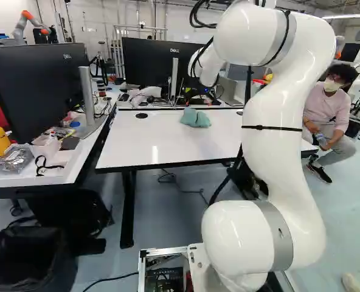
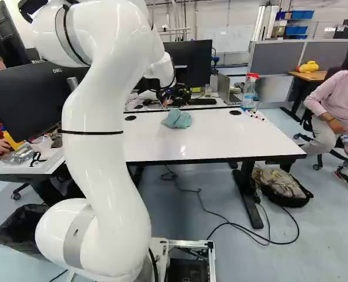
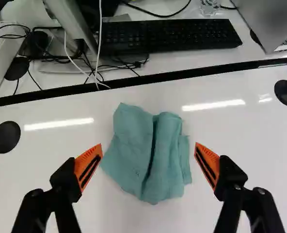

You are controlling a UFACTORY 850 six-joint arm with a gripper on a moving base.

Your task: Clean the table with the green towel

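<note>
Orange-padded fingers (image 3: 87, 162) of the gripper (image 3: 148, 162) stood nearest the wrist camera, spread wide and released, one pad at each side of the green towel (image 3: 151, 153) without touching it. That straddle suited a descent to pinch the cloth or press it flat; which was intended could not be judged.

Towel: bunched in loose folds on the white table (image 1: 162, 143), near its far edge, roughly at twelve o'clock from the base. In the right base view it lay just beside the gripper end of the arm (image 2: 103, 117).

Round cable holes (image 3: 5, 137) sat at about nine and three o'clock of the towel. Beyond the table's dark seam, at twelve o'clock, a keyboard (image 3: 167, 34) and loose cables rested on the adjoining desk. A spray bottle (image 2: 249, 94) stood at the table's far right corner, possibly kept for wiping.

Table surface showed no visible spill or smear; whether wiping was due or complete could not be determined.
</note>
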